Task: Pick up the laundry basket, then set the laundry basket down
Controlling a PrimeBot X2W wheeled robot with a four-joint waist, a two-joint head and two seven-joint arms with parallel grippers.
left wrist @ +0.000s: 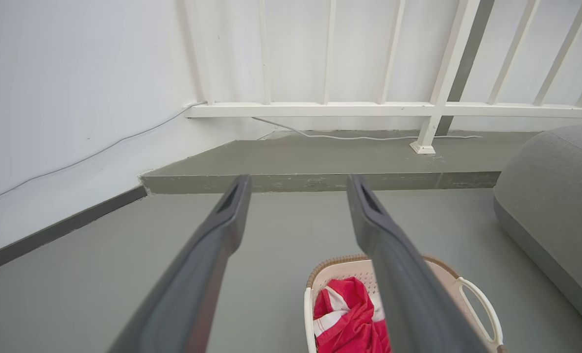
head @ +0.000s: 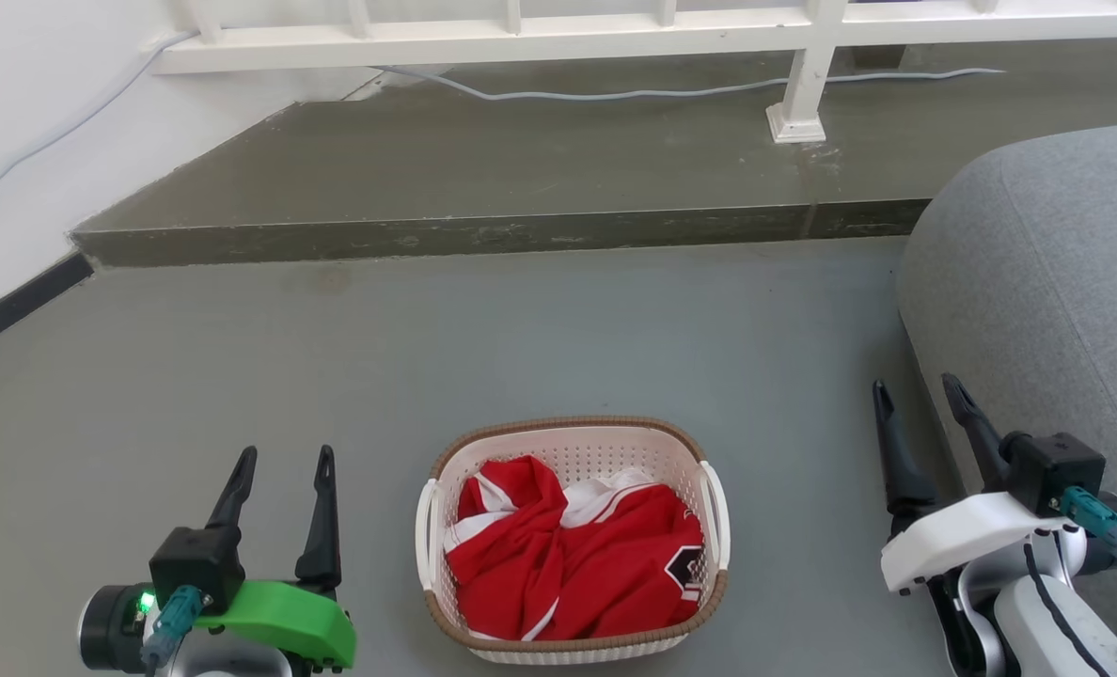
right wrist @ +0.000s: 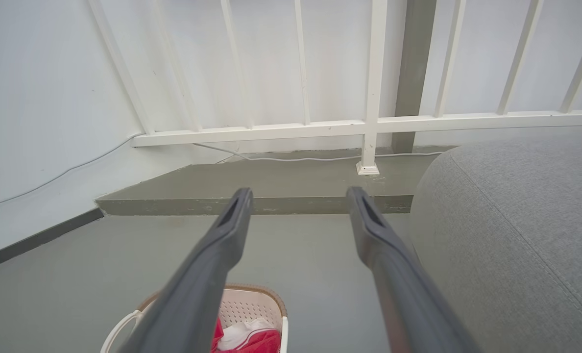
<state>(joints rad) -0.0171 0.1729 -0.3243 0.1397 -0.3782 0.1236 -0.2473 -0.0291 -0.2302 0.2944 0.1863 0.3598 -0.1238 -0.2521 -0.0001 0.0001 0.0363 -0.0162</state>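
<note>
Laundry basket (head: 577,458) with a brown woven-look rim sits on the grey floor (head: 521,338) between two grippers, touching neither. A crumpled red-and-white jersey (head: 577,555) lies inside it. The left gripper (head: 286,454) and right gripper (head: 916,383) both have their fingers spread apart, empty. A grey cushioned seat (head: 1038,282) stands just beside the right gripper.

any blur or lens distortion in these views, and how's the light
Head view: sharp, soft even light, barely any shadow beside the laundry basket. Left wrist view: the left hand blurs toward the bottom edge, and the bars of the railing fan outward. Right wrist view: the right hand looks the same; no glare.
</note>
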